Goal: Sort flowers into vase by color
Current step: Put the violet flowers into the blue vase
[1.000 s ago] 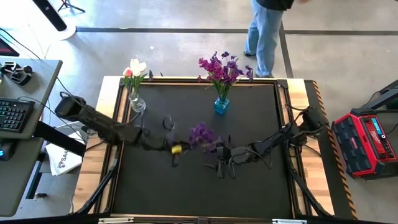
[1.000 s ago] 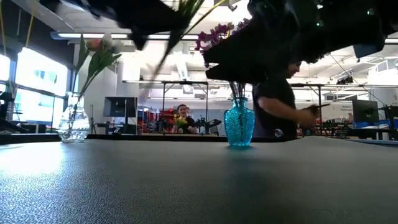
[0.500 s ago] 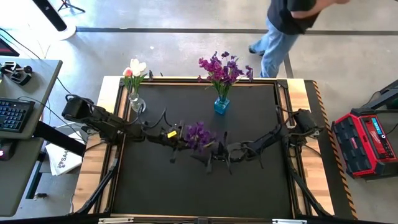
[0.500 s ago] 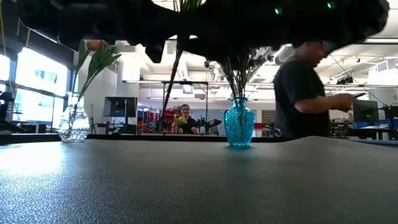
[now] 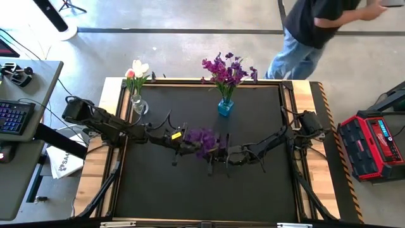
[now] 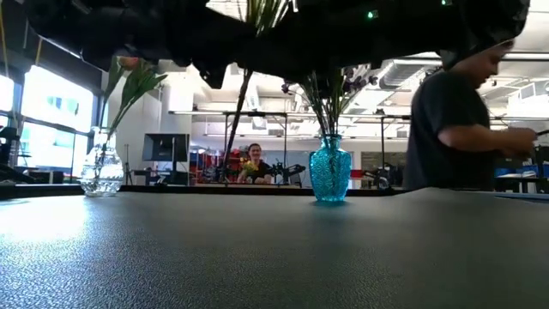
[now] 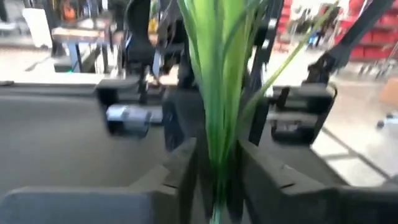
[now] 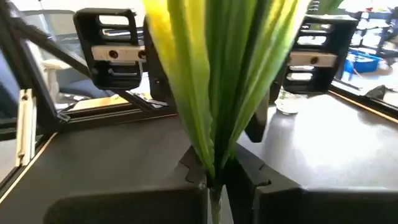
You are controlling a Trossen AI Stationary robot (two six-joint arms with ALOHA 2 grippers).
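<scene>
Above the table's (image 5: 266, 190) middle, the left gripper (image 7: 214, 165) and right gripper (image 8: 214, 174) were each pinched on the purple flower's (image 5: 202, 138) green stem. It looked light, bendy and top-heavy, so low on the stem seemed the best hold.

Both arms reach high over the middle of the desk from opposite sides. The left gripper (image 5: 192, 146) and the right gripper (image 5: 218, 154) meet just beside each other, each with its fingers (image 7: 186, 163) pressed close on green stems.
</scene>
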